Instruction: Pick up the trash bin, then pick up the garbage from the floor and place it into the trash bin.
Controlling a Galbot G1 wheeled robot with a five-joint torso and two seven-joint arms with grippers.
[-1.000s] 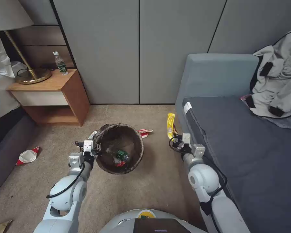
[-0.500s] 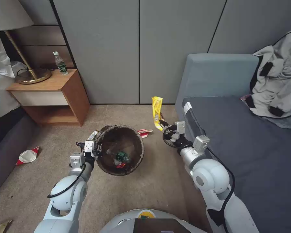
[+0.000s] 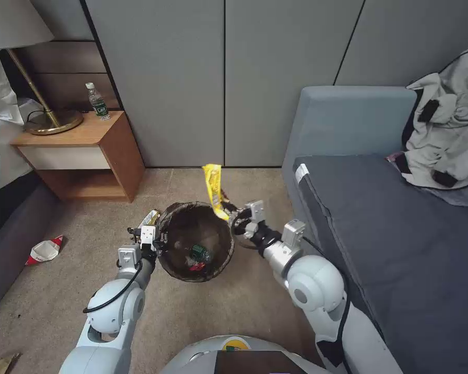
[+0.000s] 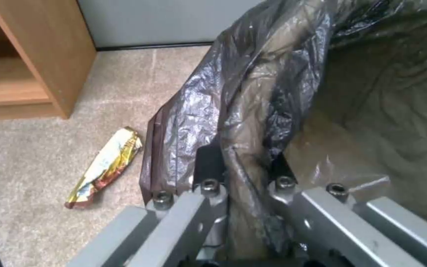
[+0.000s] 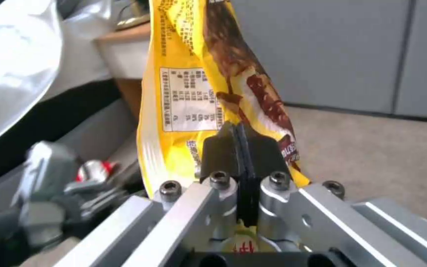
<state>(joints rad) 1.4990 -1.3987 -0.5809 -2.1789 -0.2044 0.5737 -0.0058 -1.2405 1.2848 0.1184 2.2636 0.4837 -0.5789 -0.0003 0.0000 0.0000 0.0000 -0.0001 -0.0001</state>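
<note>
The trash bin (image 3: pixel 195 228), lined with a dark crinkly bag, is held off the carpet floor (image 3: pixel 244 311) by my left gripper (image 3: pixel 160 240), which is shut on its near-left rim. In the left wrist view the fingers (image 4: pixel 208 163) pinch the bag-covered rim (image 4: pixel 253 111). A green-label bottle (image 3: pixel 198 253) and a red scrap (image 3: pixel 195 266) lie inside. My right gripper (image 3: pixel 226 209) is shut on a yellow snack wrapper (image 3: pixel 212 186), upright at the bin's far-right rim. The right wrist view shows the closed gripper (image 5: pixel 238 139) on the wrapper (image 5: pixel 189 92).
More garbage lies on the floor: a wrapper (image 3: pixel 150 216) (image 4: pixel 107 167) left of the bin, a crushed red-and-white cup (image 3: pixel 44 249), brown paper (image 3: pixel 0 363). A nightstand (image 3: pixel 83 156) stands at the back left. The grey sofa (image 3: pixel 400 234) with a clothes heap (image 3: pixel 447 135) fills the right.
My right gripper has lifted the yellow wrapper from the floor beside the sofa and carried it left to the bin's rim. The left arm and bin shifted slightly.
</note>
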